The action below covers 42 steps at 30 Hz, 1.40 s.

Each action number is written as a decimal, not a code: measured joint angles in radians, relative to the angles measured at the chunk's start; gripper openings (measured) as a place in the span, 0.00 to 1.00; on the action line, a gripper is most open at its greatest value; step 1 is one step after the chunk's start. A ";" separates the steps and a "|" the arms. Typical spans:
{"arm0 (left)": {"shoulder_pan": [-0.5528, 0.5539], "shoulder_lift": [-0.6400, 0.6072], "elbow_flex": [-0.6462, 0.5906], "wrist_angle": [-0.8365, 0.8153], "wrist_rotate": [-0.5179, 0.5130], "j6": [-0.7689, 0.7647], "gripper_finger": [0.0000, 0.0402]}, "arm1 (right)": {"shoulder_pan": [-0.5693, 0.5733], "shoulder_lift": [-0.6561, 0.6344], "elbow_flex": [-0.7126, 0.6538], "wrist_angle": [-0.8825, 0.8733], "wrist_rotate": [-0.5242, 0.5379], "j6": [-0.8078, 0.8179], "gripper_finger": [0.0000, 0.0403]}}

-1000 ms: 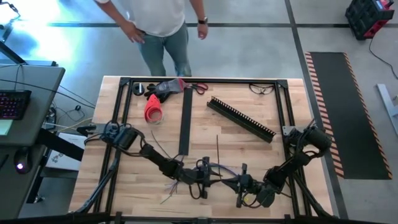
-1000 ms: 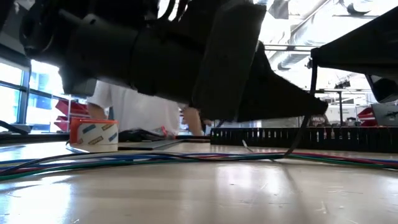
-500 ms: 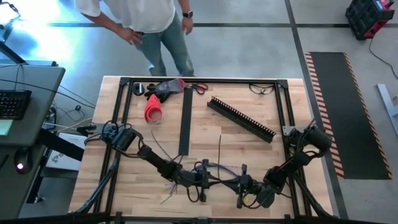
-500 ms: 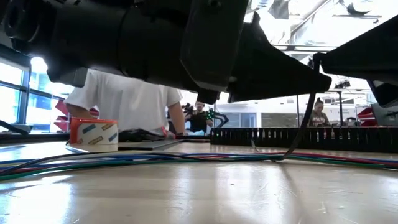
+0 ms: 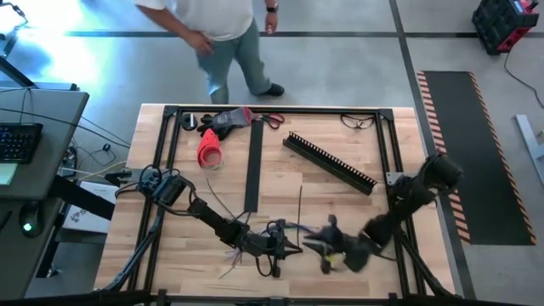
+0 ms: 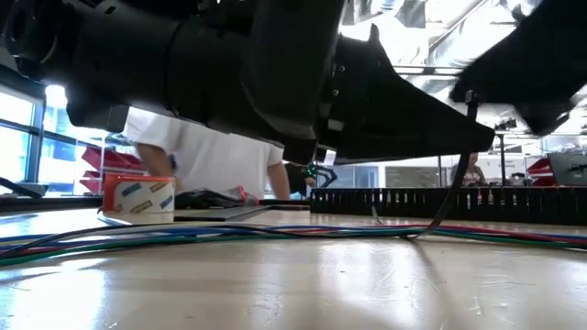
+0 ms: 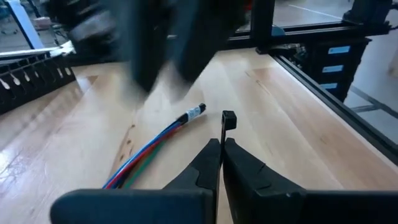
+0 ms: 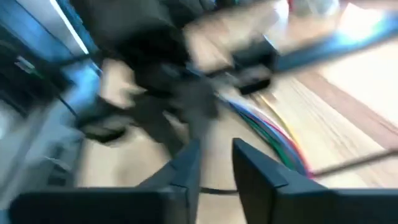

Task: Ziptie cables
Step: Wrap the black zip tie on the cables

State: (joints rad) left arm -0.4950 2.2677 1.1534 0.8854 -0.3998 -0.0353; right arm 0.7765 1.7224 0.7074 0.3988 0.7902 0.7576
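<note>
The cables [image 5: 293, 228] lie along the near part of the wooden counter [image 5: 340, 204], a loose bunch of thin wires running flat on the wood between the two arms. In the low view they stretch across the whole picture as a slim band of blue, green, red and dark strands [image 6: 229, 233] lying flat on the surface. In the left wrist view their blue, green and red strands [image 7: 152, 146] come together into one end wrapped with a small pale label, lying on bare wood. Some free ends [image 5: 223, 204] splay out near the left arm.

The left claw [image 7: 221, 144] has its two dark fingers pressed together just beside that labelled end; a thin black strip with a small square head [image 7: 227, 119] stands up between the fingertips. In the high view this left claw [image 5: 289, 246] sits low over the bunch.

The right claw [image 8: 214, 155] shows a narrow gap between its fingers, with nothing seen in it; coloured strands [image 8: 273, 134] lie on the wood beyond it. From above it [image 5: 327, 242] is blurred, close to the left one.

Farther back on the counter rest a black comb-toothed channel [image 5: 330, 161], a flat black strip [image 5: 252, 166] and a red roll [image 5: 209, 150]. A person [image 5: 221, 34] stands beyond the far edge.
</note>
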 joint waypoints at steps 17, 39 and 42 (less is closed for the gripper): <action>-0.004 0.000 0.000 -0.027 0.002 -0.032 0.00 | -0.544 -0.036 -0.105 -0.054 -0.362 -0.302 0.50; -0.003 0.003 -0.001 -0.043 0.024 -0.014 0.00 | -0.657 -0.002 -0.338 0.392 -0.641 -0.313 0.51; -0.003 0.003 -0.001 -0.045 0.024 -0.014 0.00 | -0.669 0.027 -0.333 0.409 -0.642 -0.321 0.51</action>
State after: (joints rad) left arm -0.4984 2.2704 1.1526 0.8406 -0.3759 -0.0494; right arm 0.1079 1.7494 0.3740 0.8080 0.1486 0.4362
